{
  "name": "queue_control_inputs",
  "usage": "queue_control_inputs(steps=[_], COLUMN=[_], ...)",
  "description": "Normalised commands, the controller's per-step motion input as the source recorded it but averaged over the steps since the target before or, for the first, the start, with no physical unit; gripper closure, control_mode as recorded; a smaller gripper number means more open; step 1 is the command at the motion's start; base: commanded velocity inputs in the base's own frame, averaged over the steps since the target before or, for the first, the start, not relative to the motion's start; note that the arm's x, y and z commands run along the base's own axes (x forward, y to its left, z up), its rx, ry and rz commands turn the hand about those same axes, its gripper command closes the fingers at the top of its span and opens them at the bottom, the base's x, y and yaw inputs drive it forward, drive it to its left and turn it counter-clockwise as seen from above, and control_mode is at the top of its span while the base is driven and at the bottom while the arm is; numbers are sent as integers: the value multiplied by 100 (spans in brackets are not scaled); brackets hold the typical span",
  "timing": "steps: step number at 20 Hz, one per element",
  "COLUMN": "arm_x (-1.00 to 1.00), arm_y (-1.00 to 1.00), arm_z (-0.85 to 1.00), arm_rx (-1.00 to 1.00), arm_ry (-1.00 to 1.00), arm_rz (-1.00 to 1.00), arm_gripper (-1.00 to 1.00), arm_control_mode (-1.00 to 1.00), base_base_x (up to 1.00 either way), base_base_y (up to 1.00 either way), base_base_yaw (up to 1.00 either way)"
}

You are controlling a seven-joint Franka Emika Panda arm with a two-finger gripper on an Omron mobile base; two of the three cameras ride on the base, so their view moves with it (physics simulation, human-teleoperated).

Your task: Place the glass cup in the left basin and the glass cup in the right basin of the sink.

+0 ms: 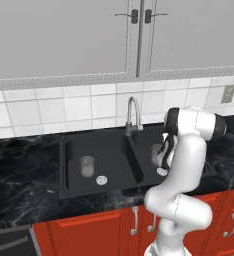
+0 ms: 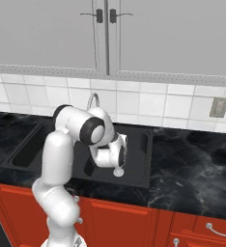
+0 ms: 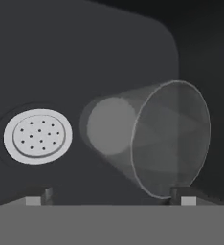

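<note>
The black sink [image 1: 96, 134] holds two glass cups. One glass cup [image 1: 87, 166] stands in the left basin [image 1: 114, 160], beside its silver drain [image 1: 101, 179]. The other glass cup [image 3: 152, 139] is in the right basin [image 1: 148, 169], its open rim turned toward the hand camera, to the right of that basin's drain [image 3: 37, 136]. My gripper [image 3: 109, 198] hangs low inside the right basin [image 2: 136, 159], just above this cup [image 1: 156, 154]. It is open, with its fingertips [image 3: 183, 197] wide apart and nothing held. The cup's rim lies close to the right fingertip.
The curved chrome tap [image 1: 132, 112] rises behind the divider, close to my arm's elbow. Black marble counter [image 2: 192, 169] runs on both sides of the sink. Red cabinet doors [image 1: 94, 232] are below, grey wall cabinets [image 1: 64, 35] above.
</note>
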Motion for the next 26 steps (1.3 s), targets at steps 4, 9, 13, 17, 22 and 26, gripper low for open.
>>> queue_control_inputs(steps=[4,9,13,17,22,26], arm_x=[-5,0,-2,-7,-15,-21], arm_y=[2,4,0,0,5,17], arm_z=[100,91,78,55,29,51], arm_rx=[0,0,0,-5,-21,-38], arm_ry=[-20,-15,-9,-2,0,-1], arm_rz=[0,0,11,31,49,49], arm_gripper=[-100,-100,-100,-100,-100,-100], arm_control_mode=[-100,-100,-100,-100,-100,-100], base_base_x=[0,0,0,0,0,0], base_base_y=[0,0,0,0,0,0], base_base_yaw=[0,0,0,0,0,0])
